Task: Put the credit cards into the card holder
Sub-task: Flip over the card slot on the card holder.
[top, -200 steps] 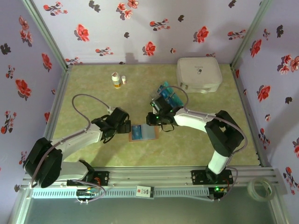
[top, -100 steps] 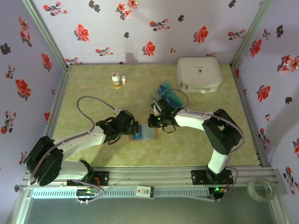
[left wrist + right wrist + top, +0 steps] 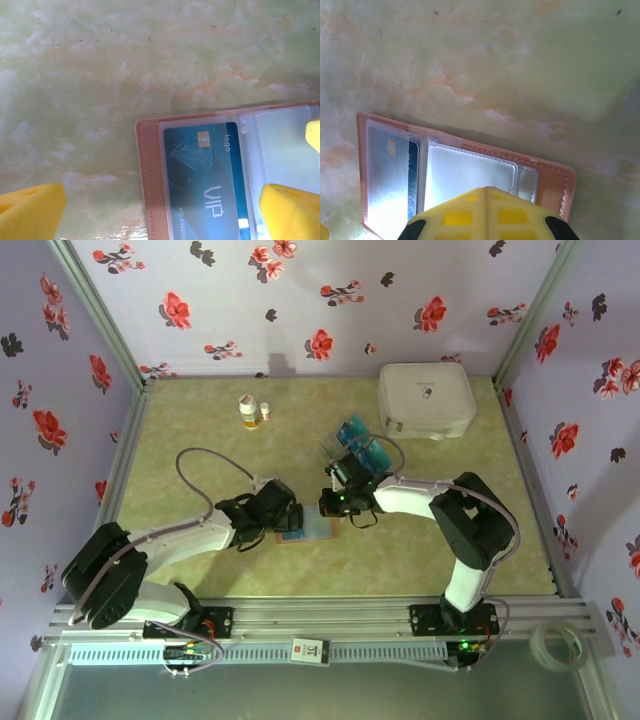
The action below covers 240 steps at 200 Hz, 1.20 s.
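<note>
A pinkish-brown card holder [image 3: 318,530] lies opened flat near the middle of the green marbled counter [image 3: 180,440], between the two arms. Its stitched, leather-like border frames a row of clear plastic sleeves. One blue-teal credit card [image 3: 205,190], marked with a gold chip, a faint diamond design and the letters VIP, sits inside the sleeve at the holder's left end. The sleeves beside it show glare and no card. The open holder's long axis runs left to right across the counter. The tucked card's long axis lies crosswise to that, with its chip end nearest one long stitched edge. More bright blue credit cards [image 3: 360,443] are bunched in a clear tray [image 3: 330,448] just beyond the holder, too close together to count. Farther back stand two small bottles [image 3: 248,410] and one white rounded case [image 3: 425,398]. The left fingers [image 3: 30,212] are spread wide and hold nothing, one yellow tip over bare counter beside the holder's end and the other over its sleeves. The right fingers [image 3: 460,217] are pressed together with nothing visible between them, poised at the holder's long edge. Whether they touch it cannot be told.
</note>
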Motion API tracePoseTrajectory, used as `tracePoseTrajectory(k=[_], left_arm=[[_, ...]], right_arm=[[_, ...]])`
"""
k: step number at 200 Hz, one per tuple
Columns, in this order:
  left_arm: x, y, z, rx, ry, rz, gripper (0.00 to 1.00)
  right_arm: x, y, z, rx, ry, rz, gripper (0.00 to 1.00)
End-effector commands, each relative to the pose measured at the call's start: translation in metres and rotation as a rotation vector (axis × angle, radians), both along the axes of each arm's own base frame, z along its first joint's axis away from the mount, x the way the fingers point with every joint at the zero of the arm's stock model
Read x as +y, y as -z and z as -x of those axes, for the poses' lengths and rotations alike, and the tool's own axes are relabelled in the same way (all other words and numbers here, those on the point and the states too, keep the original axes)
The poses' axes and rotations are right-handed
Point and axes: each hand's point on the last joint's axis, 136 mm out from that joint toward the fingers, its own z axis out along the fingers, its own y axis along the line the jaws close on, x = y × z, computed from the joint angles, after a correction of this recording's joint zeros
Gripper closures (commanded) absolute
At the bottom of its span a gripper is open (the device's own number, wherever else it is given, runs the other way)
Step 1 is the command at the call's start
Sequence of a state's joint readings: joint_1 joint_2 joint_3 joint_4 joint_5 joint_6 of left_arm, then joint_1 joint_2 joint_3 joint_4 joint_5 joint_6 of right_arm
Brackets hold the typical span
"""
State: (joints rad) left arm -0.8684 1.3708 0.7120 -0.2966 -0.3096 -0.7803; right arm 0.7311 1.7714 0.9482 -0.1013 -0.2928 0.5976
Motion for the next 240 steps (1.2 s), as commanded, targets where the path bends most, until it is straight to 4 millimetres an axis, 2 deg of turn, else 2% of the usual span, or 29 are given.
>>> tracePoseTrajectory(k=[1,153,240], left_arm=[[-0.01,-0.003,-0.003,-0.009,-0.001,0.024,0.0],[-0.025,0.006,-0.001,0.003,0.046,0.013,0.0],[-0.033,0.017,0.005,0.006,0.077,0.007,0.0]], right_arm=[[-0.005,0.005,0.001,0.004,-0.001,0.016,1.0],[0.021,0.012,0.008,0.051,-0.028,-0.04,1.0],[0.025,0.01,0.008,0.047,-0.027,-0.045,1.0]])
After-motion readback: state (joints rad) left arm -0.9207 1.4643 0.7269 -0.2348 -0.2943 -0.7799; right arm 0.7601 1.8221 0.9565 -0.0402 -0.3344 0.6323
